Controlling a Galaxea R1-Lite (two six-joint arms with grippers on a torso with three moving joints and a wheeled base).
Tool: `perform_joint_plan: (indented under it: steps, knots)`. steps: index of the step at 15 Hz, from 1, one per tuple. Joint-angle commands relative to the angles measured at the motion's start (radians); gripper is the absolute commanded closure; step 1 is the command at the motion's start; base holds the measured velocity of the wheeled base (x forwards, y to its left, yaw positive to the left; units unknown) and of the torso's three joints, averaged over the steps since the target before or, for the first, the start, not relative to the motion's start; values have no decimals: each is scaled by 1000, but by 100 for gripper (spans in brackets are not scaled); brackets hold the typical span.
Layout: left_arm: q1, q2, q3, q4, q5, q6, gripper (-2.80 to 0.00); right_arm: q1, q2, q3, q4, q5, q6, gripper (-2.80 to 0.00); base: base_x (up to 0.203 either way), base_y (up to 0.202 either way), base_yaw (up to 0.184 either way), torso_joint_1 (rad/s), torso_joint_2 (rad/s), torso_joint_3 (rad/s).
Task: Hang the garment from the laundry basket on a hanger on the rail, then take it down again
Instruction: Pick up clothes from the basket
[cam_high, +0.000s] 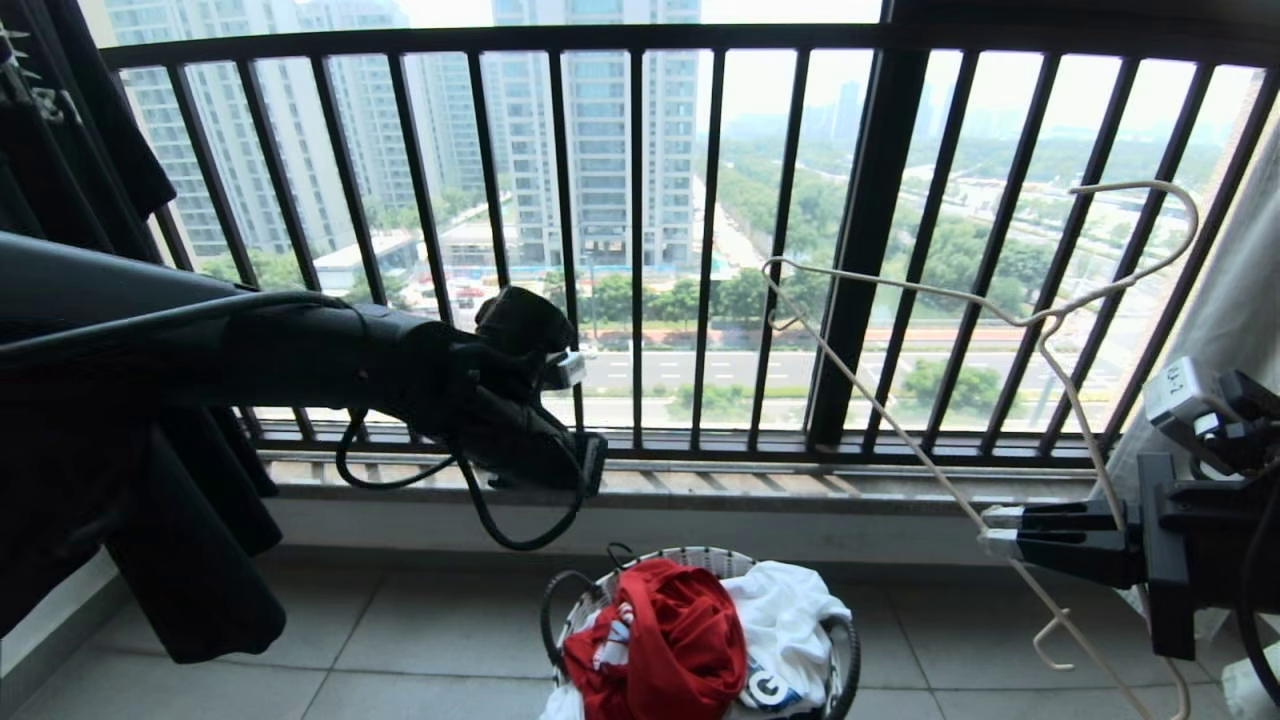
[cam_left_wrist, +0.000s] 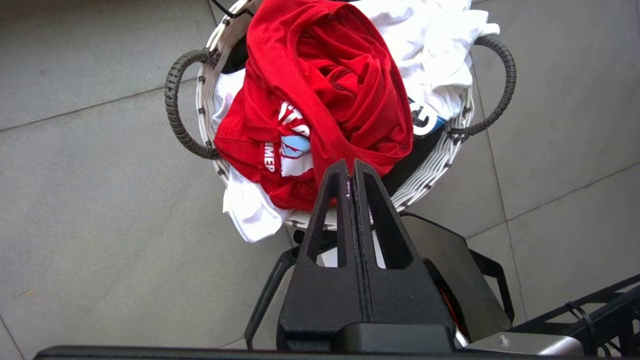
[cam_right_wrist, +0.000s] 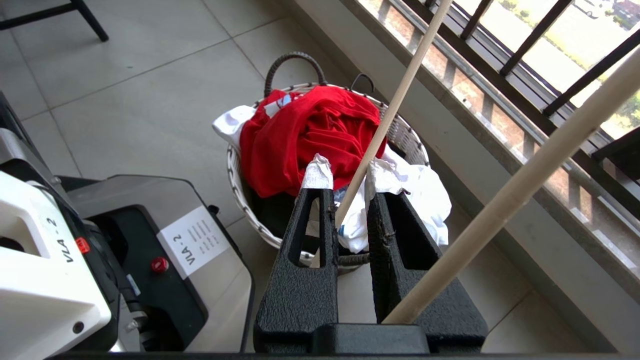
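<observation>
With its left gripper (cam_left_wrist: 351, 170) clenched empty above the red shirt (cam_left_wrist: 320, 95) and the right gripper (cam_right_wrist: 345, 175) grasping the hanger (cam_high: 1000, 320), I feared it would drag out the white garment (cam_left_wrist: 425, 45) at the basket's (cam_left_wrist: 450, 145) two o'clock too

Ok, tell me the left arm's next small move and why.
Probably open the left end effector and lower it onto the bright red T-shirt: it is shut, above the white woven basket, while the right end effector holds the thin white hanger.
</observation>
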Motion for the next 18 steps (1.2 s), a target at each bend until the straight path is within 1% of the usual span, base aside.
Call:
perform_joint_plan:
  steps: [1, 3, 6, 7, 8, 9, 10, 12, 15, 18]
  knots:
    - [-53, 137, -34, 3, 2, -50, 0, 0, 16, -1, -1, 4, -3, 0, 0, 0, 0, 0, 0, 0]
    - [-76, 173, -46, 2, 11, -77, 0, 1, 17, -2, -1, 4, -3, 0, 0, 0, 0, 0, 0, 0]
    - [-82, 210, -57, -2, 37, -79, 0, 1, 20, -2, -14, 3, -2, 0, 0, 0, 0, 0, 0, 0]
    - [-84, 243, -72, -2, 73, -87, 0, 0, 22, -1, -31, 2, -1, 0, 0, 0, 0, 0, 0, 0]
    - [-88, 261, -86, -2, 114, -107, 0, 0, 22, 1, -35, 1, -1, 0, 0, 0, 0, 0, 0, 0]
    - [-96, 260, -86, -1, 116, -112, 0, 0, 23, 2, -36, 1, -1, 0, 0, 0, 0, 0, 0, 0]
    - [-108, 265, -85, -1, 117, -112, -280, 0, 25, 2, -36, 1, -1, 0, 0, 0, 0, 0, 0, 0]
    - [-117, 281, -86, -1, 128, -113, -280, 0, 25, 1, -37, 1, -1, 0, 0, 0, 0, 0, 0, 0]
    - [-157, 314, -84, -4, 219, -113, -280, 0, 24, 1, -37, 1, -1, 0, 0, 0, 0, 0, 0, 0]
    - [-164, 350, -97, -6, 276, -114, -280, 0, 23, 1, -39, 1, -1, 0, 0, 0, 0, 0, 0, 0]
